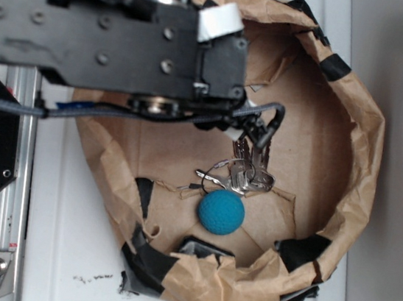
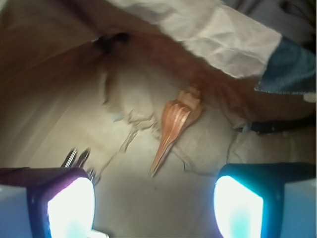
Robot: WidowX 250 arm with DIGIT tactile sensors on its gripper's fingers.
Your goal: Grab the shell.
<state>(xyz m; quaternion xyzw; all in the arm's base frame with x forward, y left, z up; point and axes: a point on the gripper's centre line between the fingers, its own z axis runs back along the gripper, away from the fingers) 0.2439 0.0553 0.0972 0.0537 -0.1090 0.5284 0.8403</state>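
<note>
you're looking down from the exterior view at a brown paper basket [image 1: 354,178] patched with black tape, sitting on a white table [image 1: 69,252]. the black arm [image 1: 113,31] reaches over its upper left rim and covers that part of the floor. on the bare floor you can see a bunch of silver keys [image 1: 247,173] and, just below them and about touching, a teal ball [image 1: 221,212]. the shell doesn't show in this view.

in the wrist view the shell [image 2: 176,126] lies on the paper floor close to the basket wall, wide ridged end up toward the wall, thin tail pointing down toward the camera. your gripper [image 2: 153,198] is spread wide, 2 bright fingers [image 2: 69,206] at the bottom corners, holding nothing. the shell's tail ends short of the gap between them, clear of both. key tips peek out beside the left-hand finger.
</note>
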